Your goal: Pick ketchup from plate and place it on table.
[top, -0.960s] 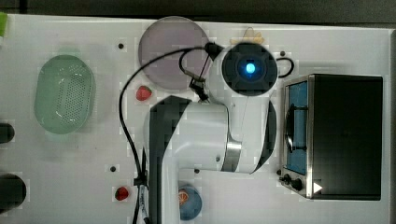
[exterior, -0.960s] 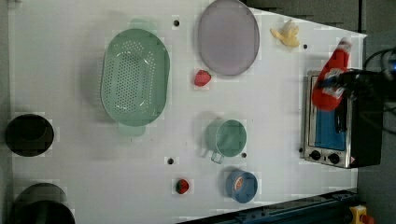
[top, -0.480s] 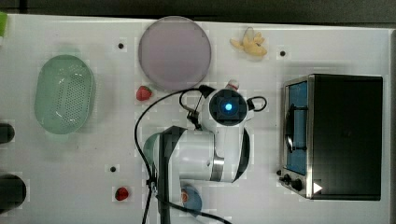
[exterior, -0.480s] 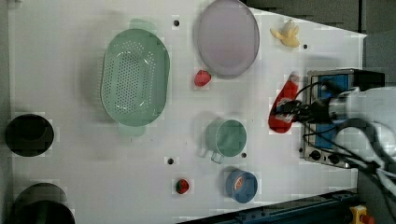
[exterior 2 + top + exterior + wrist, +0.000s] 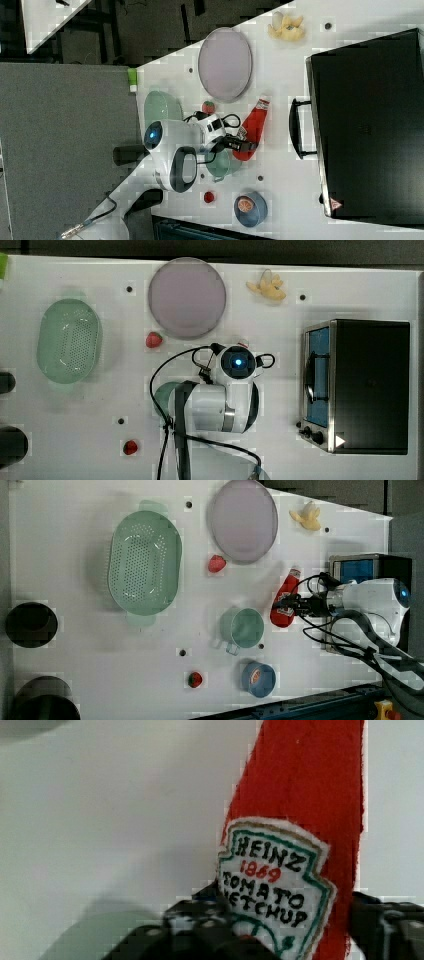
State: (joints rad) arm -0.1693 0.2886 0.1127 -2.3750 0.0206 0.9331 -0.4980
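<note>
In the left view the white arm reaches in from the left view's right, its wrist level and its dark hand [image 5: 295,604] pointing toward the green mug [image 5: 243,627]. The hand's fingers [image 5: 200,925] are closed partway on the ketchup [image 5: 285,600], a soft, felt-like red bottle with a stitched white label, gripping its lower body on both sides. The bottle hangs over the white worktop [image 5: 100,675], just beside the mug and clear of the plate [image 5: 243,520], a smooth, round, pale lilac disc.
</note>
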